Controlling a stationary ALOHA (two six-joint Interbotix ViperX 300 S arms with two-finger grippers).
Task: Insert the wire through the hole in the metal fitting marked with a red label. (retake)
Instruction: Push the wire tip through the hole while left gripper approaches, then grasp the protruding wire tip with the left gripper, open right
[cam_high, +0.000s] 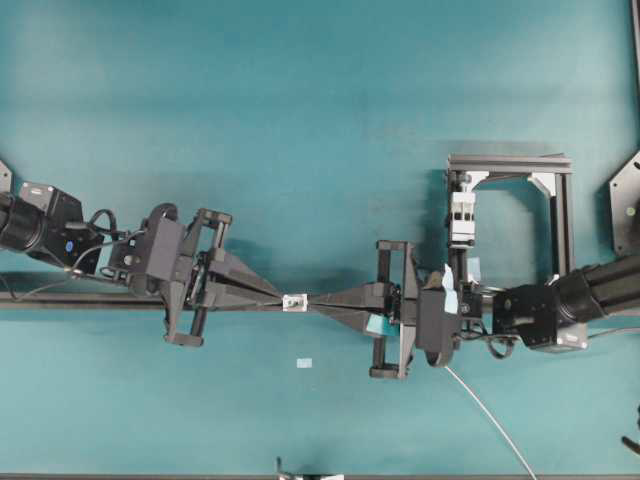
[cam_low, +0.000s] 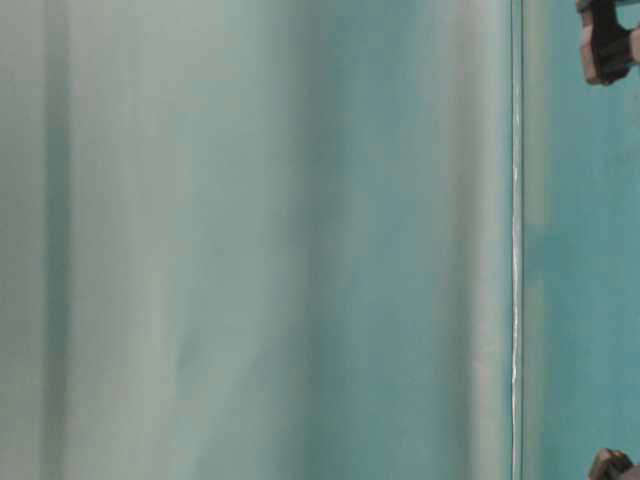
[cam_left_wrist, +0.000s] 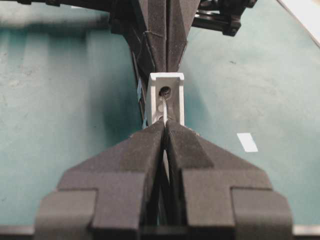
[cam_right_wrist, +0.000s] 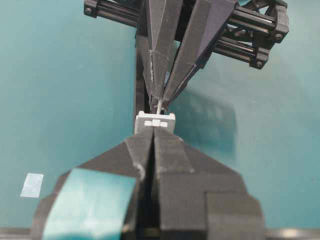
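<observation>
The metal fitting (cam_high: 295, 301), a tiny silver-white bracket, hangs between both grippers' tips at the table's middle. My right gripper (cam_high: 310, 301) is shut on it; in the right wrist view its fingertips pinch the fitting (cam_right_wrist: 155, 121) at the gripper (cam_right_wrist: 152, 131). My left gripper (cam_high: 281, 299) is shut on the thin wire (cam_left_wrist: 164, 111), which runs from the gripper (cam_left_wrist: 164, 122) into the dark hole (cam_left_wrist: 165, 91) of the fitting (cam_left_wrist: 172, 80). The wire (cam_right_wrist: 159, 107) bridges the short gap. A long silver-grey strand (cam_high: 490, 420) trails lower right. No red label shows.
A long black rail (cam_high: 60, 300) lies under the left arm. A black extrusion frame (cam_high: 562, 215) with a white clamp block (cam_high: 461, 217) stands at the right. A small white tape piece (cam_high: 304, 363) lies in front. The table-level view shows mostly blurred teal.
</observation>
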